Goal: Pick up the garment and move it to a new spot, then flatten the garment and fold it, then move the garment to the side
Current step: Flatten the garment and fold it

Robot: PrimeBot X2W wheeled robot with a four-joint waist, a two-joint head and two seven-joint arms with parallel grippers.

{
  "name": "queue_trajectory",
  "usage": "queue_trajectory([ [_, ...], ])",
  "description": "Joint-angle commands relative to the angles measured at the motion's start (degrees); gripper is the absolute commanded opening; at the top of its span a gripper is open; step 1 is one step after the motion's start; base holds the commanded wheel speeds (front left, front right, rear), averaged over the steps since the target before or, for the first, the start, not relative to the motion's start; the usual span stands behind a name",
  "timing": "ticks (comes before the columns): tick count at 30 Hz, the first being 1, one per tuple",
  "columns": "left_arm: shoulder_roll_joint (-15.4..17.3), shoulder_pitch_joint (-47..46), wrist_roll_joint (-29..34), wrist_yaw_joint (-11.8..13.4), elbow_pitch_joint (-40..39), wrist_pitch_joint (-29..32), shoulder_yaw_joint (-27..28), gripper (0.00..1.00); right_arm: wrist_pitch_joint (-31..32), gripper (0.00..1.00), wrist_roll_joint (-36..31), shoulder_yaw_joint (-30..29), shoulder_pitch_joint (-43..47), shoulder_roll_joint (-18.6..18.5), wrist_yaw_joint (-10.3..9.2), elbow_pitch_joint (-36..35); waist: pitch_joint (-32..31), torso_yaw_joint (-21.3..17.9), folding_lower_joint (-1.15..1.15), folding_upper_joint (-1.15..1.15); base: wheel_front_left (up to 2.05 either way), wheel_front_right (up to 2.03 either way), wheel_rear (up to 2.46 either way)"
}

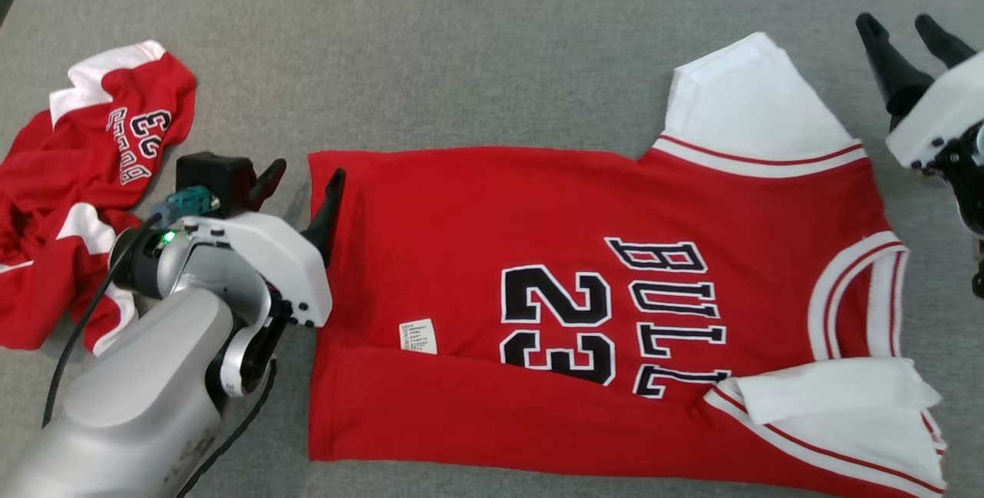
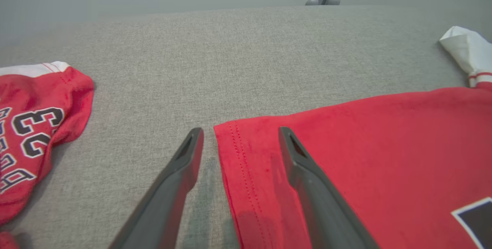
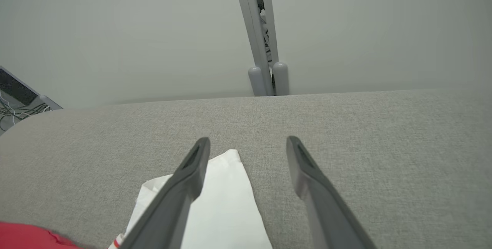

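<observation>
Lying flat, garment (image 1: 584,290) hem corner (image 2: 222,130) between spread left fingers (image 2: 303,172), right fingers (image 3: 307,172) apart beside sleeve (image 3: 226,195)

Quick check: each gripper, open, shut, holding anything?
Left gripper: open, empty, astride the jersey hem corner.
Right gripper: open, empty, near the white sleeve.

Bright, even, diffuse light falls from above. There is no glare, even on the white sleeves of the red jersey (image 1: 553,206). The head view is sharp and the lettering crisp. In the left wrist view the left gripper (image 2: 238,131) casts faint, soft-edged shadows on the grey upholstery (image 2: 230,68) and the hem. Both wrist views bow the upholstery's far edge, and the wall (image 3: 115,30) behind looks hazy.
</observation>
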Motion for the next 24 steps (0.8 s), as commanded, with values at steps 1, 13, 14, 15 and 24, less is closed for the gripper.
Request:
queue_trajectory([
  [1,-0.29,-1.70,0.60,-0.45,0.46,0.07,-0.03,1.00,-0.29,1.00,0.72,1.24,-1.74,-0.50,0.01,1.59,2.15,1.74,0.00,0.00,0.00,0.00,0.00],
  [13,-4.34,-7.07,1.15,-3.66,3.48,-0.45,-1.27,1.00,0.13,1.00,4.31,13.15,-13.20,-1.78,0.01,15.95,7.02,5.40,0.00,0.00,0.00,0.00,0.00],
  [14,-4.53,-7.24,1.20,-3.92,3.69,-0.53,-1.39,1.00,0.35,1.00,4.78,13.71,-13.73,-1.94,0.01,16.96,7.25,5.58,0.00,0.00,0.00,0.00,0.00],
  [15,-4.75,-7.44,1.17,-4.06,3.93,-0.49,-1.51,1.00,0.43,1.00,5.20,14.36,-14.30,-2.11,0.01,17.75,7.48,5.74,0.00,0.00,0.00,0.00,0.00],
  [24,-6.02,-8.36,1.32,-5.49,5.49,-0.88,-2.31,1.00,-0.44,1.00,8.75,18.96,-17.79,-2.26,0.01,22.54,8.52,6.42,0.00,0.00,0.00,0.00,0.00],
])
